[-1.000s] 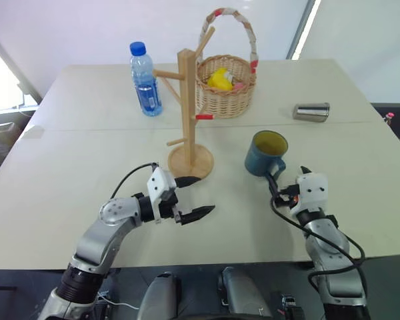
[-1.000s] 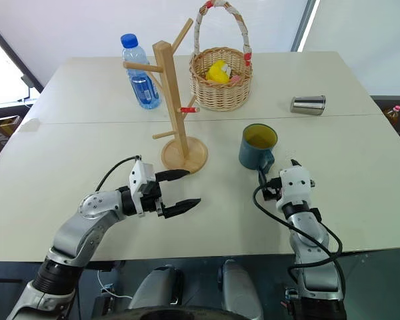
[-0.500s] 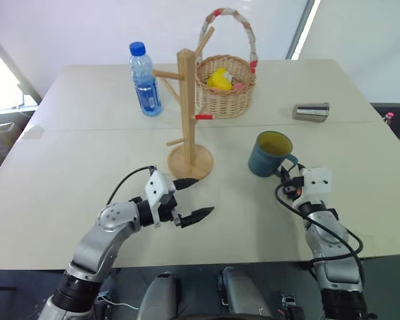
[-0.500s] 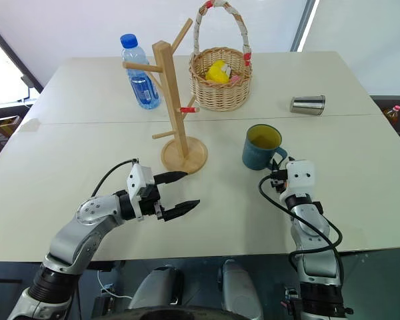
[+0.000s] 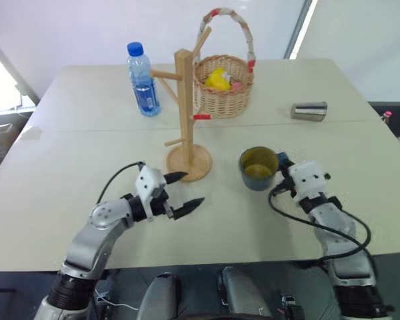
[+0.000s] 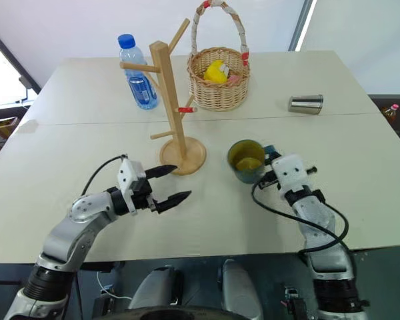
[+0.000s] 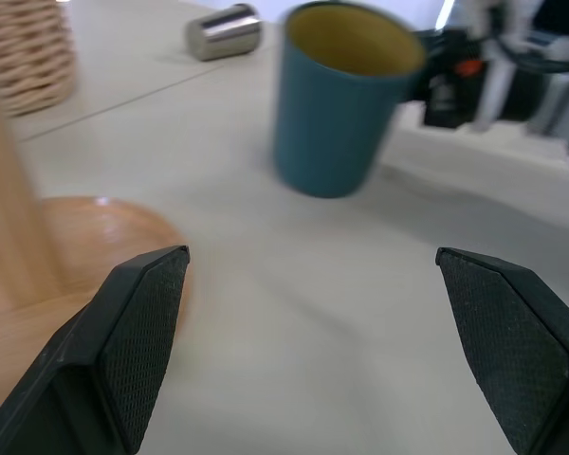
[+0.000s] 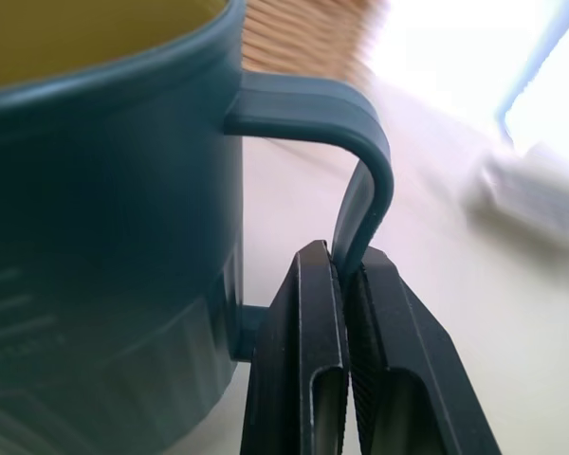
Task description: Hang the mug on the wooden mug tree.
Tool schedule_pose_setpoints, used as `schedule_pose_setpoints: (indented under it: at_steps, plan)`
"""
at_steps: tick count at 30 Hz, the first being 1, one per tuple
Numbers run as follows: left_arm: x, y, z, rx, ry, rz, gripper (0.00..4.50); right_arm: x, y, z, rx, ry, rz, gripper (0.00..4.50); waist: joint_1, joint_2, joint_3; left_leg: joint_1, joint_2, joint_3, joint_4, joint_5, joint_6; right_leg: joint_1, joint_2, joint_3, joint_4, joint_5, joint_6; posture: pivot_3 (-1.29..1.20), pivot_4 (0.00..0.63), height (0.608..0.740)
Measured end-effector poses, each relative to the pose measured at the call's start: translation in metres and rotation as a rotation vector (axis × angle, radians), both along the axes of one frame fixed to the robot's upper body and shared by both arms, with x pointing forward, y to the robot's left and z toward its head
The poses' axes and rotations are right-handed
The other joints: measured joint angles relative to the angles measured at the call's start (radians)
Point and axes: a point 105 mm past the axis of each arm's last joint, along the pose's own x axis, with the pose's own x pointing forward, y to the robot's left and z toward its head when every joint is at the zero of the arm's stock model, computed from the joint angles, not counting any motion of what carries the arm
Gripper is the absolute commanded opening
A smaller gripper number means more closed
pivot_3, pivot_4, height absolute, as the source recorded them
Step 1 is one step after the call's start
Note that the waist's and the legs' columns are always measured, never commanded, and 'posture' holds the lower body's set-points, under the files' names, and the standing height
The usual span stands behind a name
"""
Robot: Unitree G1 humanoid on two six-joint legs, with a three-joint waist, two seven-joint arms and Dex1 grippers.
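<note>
The dark teal mug (image 5: pixel 258 168) with a yellow-green inside is to the right of the wooden mug tree (image 5: pixel 184 107), tilted a little. My right gripper (image 8: pixel 344 275) is shut on the mug's loop handle (image 8: pixel 360 190), coming in from the mug's right side (image 5: pixel 280 164). The tree stands upright on its round base (image 5: pixel 189 162), with a red-tipped peg (image 5: pixel 201 117) pointing right. My left gripper (image 5: pixel 190 189) hovers open and empty just in front of the tree's base, its fingers (image 7: pixel 137 322) pointing toward the mug (image 7: pixel 341 104).
A water bottle (image 5: pixel 142 80) stands behind and left of the tree. A wicker basket (image 5: pixel 223 83) holding something yellow sits behind it. A small metal can (image 5: pixel 309 111) lies on its side at the back right. The table's front edge (image 5: pixel 207 257) is near my arms.
My right gripper shut on the mug's handle and shifted the mug slightly, tilting it. My left gripper drifted a little left and stayed open.
</note>
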Motion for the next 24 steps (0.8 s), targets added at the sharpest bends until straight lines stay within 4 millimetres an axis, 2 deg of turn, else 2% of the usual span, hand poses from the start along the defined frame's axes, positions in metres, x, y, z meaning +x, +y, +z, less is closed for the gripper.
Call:
schedule_pose_setpoints:
  at_steps: [2,5,8,12,16,24]
  plan:
    - [0.004,0.01,0.0,0.005,-0.005,0.032,4.5,-0.002,0.022,0.015,-0.081,-0.03,0.133,0.03,-0.001,0.0,0.0,0.0,0.0,0.0,0.0,0.0,0.0,0.0,0.0,0.0,0.0,0.0,0.0,0.0,0.15,0.74]
    - [0.009,0.024,0.003,0.011,-0.028,0.073,4.5,-0.001,0.054,0.06,-0.126,-0.138,0.287,0.03,0.004,-0.001,0.001,0.0,0.0,0.0,0.001,0.0,0.0,0.0,0.0,0.0,0.0,0.0,0.0,0.0,0.15,0.74]
    - [0.01,0.031,0.01,0.003,-0.061,0.095,4.5,0.0,0.068,0.087,-0.161,-0.198,0.347,0.03,0.012,-0.002,0.0,-0.001,0.0,-0.002,0.001,0.0,0.0,0.001,-0.002,-0.002,-0.001,0.0,0.0,0.0,0.15,0.74]
    - [0.011,0.042,0.021,-0.057,-0.075,0.135,4.5,0.005,0.08,0.1,-0.199,-0.193,0.401,0.03,0.009,-0.003,0.001,-0.003,-0.001,-0.001,0.001,0.0,0.0,0.0,-0.003,-0.001,-0.002,0.0,0.0,0.0,0.15,0.74]
    - [0.007,0.05,0.04,-0.082,-0.17,0.156,4.5,0.011,0.086,0.118,-0.225,-0.211,0.43,0.03,0.008,-0.003,0.001,-0.002,-0.001,-0.001,0.0,0.0,0.0,-0.001,-0.003,-0.001,-0.002,0.0,0.0,0.0,0.15,0.74]
    - [0.0,0.053,0.044,-0.095,-0.181,0.167,4.5,0.019,0.093,0.116,-0.266,-0.169,0.471,0.03,0.008,-0.003,0.001,-0.003,-0.001,-0.001,0.0,0.0,0.0,-0.001,-0.003,-0.001,-0.002,0.0,0.0,0.0,0.15,0.74]
